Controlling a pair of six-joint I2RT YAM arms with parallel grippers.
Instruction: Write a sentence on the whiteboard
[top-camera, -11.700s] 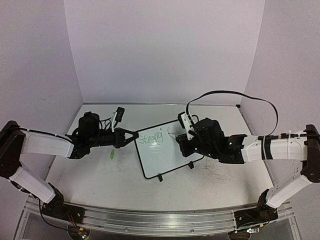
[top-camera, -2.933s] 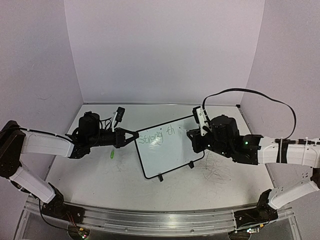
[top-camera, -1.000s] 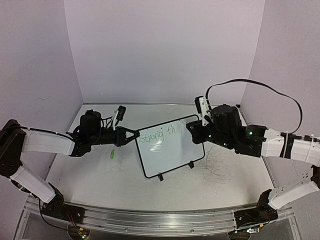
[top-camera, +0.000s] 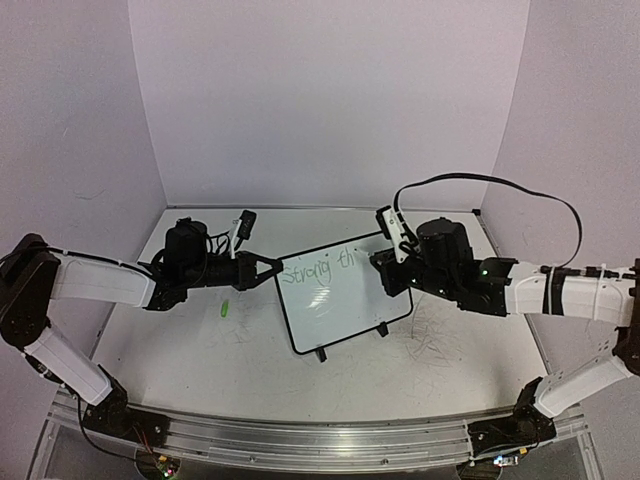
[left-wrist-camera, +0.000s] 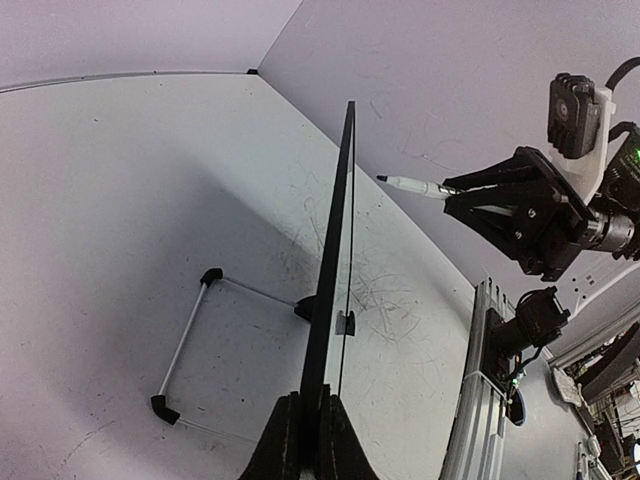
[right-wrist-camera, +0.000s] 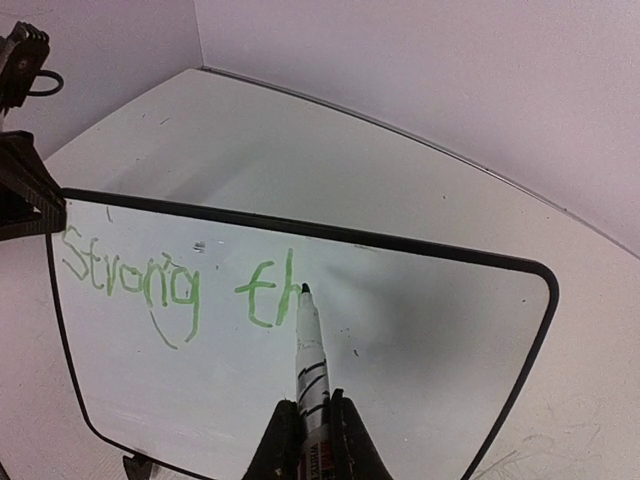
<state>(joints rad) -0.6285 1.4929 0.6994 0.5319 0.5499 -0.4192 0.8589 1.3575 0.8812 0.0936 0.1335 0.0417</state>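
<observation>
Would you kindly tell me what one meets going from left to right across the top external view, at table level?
Small green object → left claw, clamped on the whiteboard edge → the unfinished sentence, reading "Strong th" → right claw holding the marker.

My left arm folds at the elbow, forearm low and reaching rightward, left gripper (top-camera: 268, 270) pinched on the whiteboard (top-camera: 345, 305) edge; my right arm extends leftward, wrist tipped down, right gripper (right-wrist-camera: 305, 425) clamping a marker (right-wrist-camera: 310, 345)
</observation>
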